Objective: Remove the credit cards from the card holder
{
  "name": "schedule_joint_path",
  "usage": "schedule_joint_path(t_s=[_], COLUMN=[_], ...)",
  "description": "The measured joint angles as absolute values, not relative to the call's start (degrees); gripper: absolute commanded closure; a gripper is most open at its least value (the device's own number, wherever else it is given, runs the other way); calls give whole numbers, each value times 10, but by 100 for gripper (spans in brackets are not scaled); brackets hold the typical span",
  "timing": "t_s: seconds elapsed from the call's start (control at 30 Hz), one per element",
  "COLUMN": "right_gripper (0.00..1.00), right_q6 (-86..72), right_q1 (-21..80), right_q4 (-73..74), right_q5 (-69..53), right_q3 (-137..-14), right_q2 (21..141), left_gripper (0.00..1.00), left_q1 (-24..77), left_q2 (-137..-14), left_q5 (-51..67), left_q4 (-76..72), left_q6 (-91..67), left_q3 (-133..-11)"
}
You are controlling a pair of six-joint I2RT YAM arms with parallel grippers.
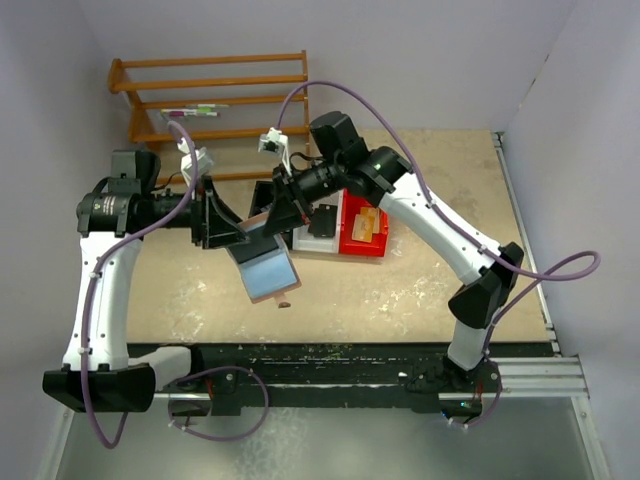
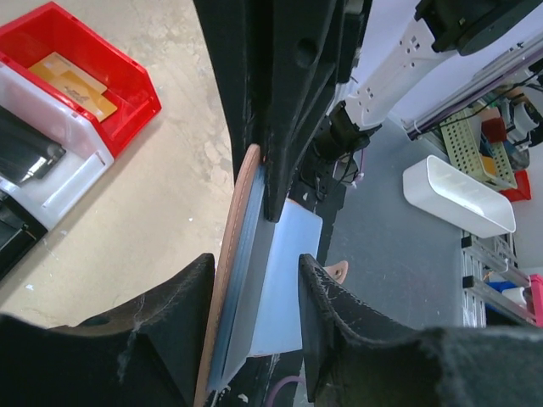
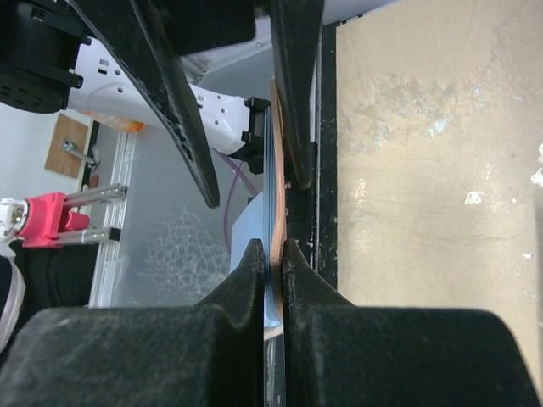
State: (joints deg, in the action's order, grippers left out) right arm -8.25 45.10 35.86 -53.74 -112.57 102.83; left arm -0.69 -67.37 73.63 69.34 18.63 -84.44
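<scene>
pinkish card holder (image 1: 268,268) edge-on, contents hidden; right pincer (image 3: 272,252) clamps it, left pincer (image 2: 256,271) agape astride.

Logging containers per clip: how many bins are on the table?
3, in a row: red bin at one end, white bin in the middle, black bin at the other end, only partly visible. More may be hidden.

From above, you are seeing the lower half of the card holder (image 1: 270,272) and much of the upper half; the left gripper (image 1: 238,238) and right gripper (image 1: 280,222) are covering the rest. Both wrist cameras are catching it edge-on, its pockets facing away, so whether credit cards (image 2: 75,85) besides the golden ones in the red bin (image 2: 127,97) are sitting inside is not showing.
</scene>
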Motion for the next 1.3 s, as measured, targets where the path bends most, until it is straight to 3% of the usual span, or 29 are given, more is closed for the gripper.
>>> schedule_joint_path(t_s=[0.17, 0.33, 0.37, 0.4, 0.47, 0.57, 0.67, 0.8, 0.87, 1.13, 1.23, 1.3], right_gripper=[100, 100, 91, 74, 56, 42, 33, 43, 52, 57, 74, 91], right_q6=[-52, -38, -36, -34, -40, -81, -169, -338, -409, -559, -585, -597], right_q1=[453, 453, 453, 453, 452, 442, 427, 403, 398, 401, 401, 402], right_q4=[404, 421, 423, 423, 419, 347, 199, -99, -211, -432, -465, -476], right_q5=[-537, -537, -537, -537, -537, -536, -534, -507, -495, -489, -489, -490], right_q3=[-1185, -1195, -1197, -1197, -1194, -1134, -978, -715, -656, -650, -652, -656], right_q2=[1051, 1053, 1054, 1055, 1056, 1035, 968, 842, 810, 817, 832, 842], left_gripper=[55, 85, 90, 95, 100, 100, 100, 100, 100, 100, 96, 90], left_q1=[-2, -2, -2, -1, 0, 1, 1, 1, 1, 1, 1, 1], left_q2=[-675, -675, -675, -675, -675, -675, -670, -632, -615, -569, -566, -565], left_q5=[717, 712, 713, 715, 722, 724, 725, 729, 733, 758, 761, 764], left_q4=[717, 715, 714, 714, 713, 690, 637, 495, 444, 258, 248, 246], left_q6=[215, 217, 216, 215, 211, 183, 122, -39, -94, -289, -308, -313], left_q3=[-832, -815, -812, -810, -808, -802, -786, -741, -726, -680, -676, -676])
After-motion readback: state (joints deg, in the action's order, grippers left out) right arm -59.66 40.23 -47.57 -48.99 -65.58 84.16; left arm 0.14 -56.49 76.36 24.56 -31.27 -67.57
